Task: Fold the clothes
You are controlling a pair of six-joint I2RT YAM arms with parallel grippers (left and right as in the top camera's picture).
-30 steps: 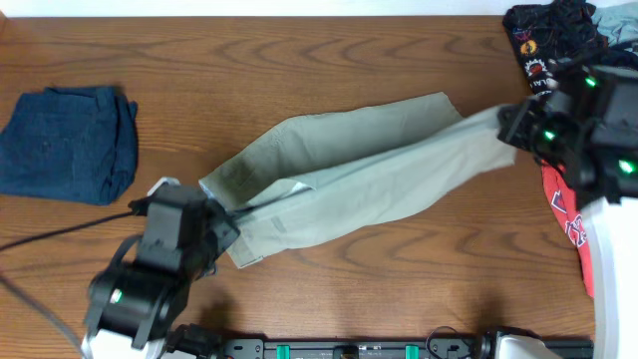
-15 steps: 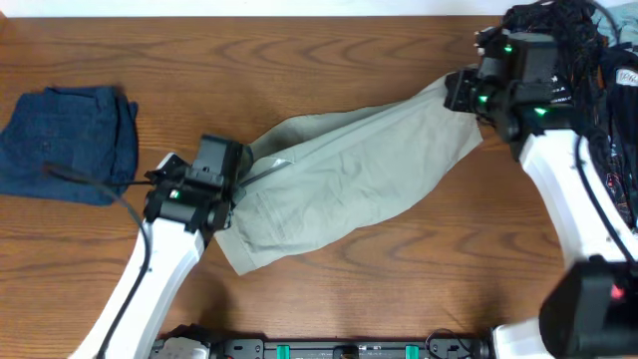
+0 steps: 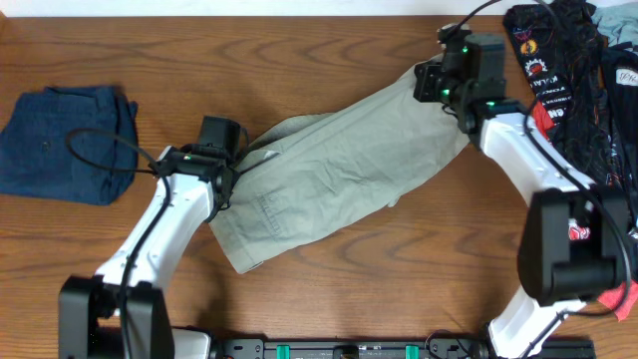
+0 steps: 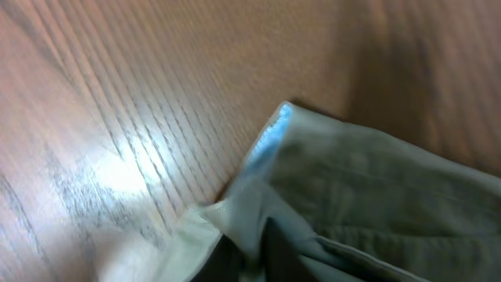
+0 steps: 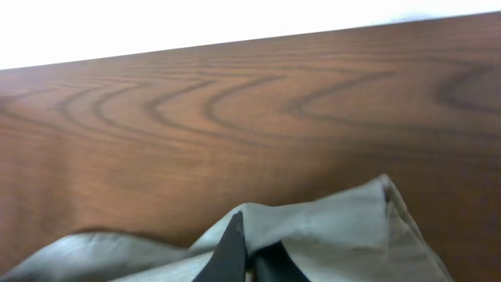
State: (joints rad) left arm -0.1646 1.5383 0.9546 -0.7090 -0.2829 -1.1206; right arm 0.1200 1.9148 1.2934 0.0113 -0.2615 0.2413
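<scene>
Across a wooden table [image 3: 329,40], seen from overhead, the khaki trousers [image 3: 339,175] lie stretched on a diagonal, waistband end at lower left and leg ends at upper right. The left gripper [image 3: 234,162] sits at the waistband's upper corner and the right gripper [image 3: 437,88] at the far leg end. Both touch the cloth. Folded dark blue jeans [image 3: 65,140] rest well apart at the left edge, and a heap of dark printed garments [image 3: 563,60] fills the upper right corner.

At the left wrist, the view is blurred. A tan fabric corner with pale lining [image 4: 270,141] lies on the wood grain, and the cloth gathers over the dark fingers [image 4: 274,254] at the bottom edge, which are starting to open on the trousers.

At the right wrist, a dark fingertip [image 5: 231,247] pokes up through bunched khaki cloth, the jaws closed on the trouser leg, with bare table stretching beyond.
</scene>
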